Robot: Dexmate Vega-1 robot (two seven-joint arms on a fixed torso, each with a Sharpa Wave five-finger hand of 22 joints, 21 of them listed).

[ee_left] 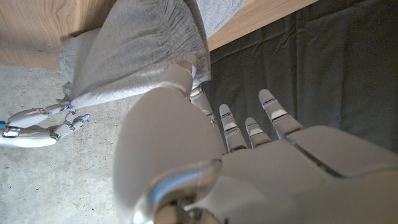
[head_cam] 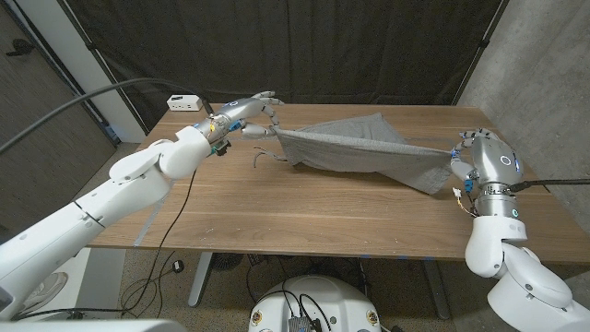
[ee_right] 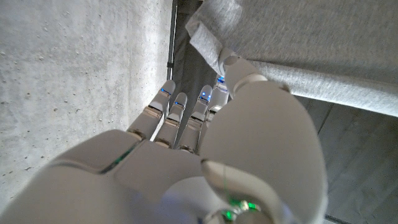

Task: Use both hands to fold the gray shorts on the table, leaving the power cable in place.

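Observation:
The gray shorts (head_cam: 355, 152) hang stretched above the wooden table (head_cam: 304, 217), lifted between my two hands. My left hand (head_cam: 247, 114) pinches one end of the waistband at the far left. My right hand (head_cam: 472, 155) pinches the other end near the table's right edge. In the left wrist view the gathered waistband (ee_left: 140, 50) sits at my left hand's (ee_left: 205, 155) thumb, and my right hand (ee_left: 43, 124) shows beyond the cloth. In the right wrist view the gray cloth (ee_right: 311, 50) is held at my right hand's (ee_right: 211, 143) thumb tip.
A white power strip (head_cam: 184, 102) lies at the table's far left corner, a black cable (head_cam: 173, 217) beside it running to my left wrist. The shorts' drawstring (head_cam: 262, 158) dangles near the left hand. A black curtain (head_cam: 295, 46) hangs behind the table.

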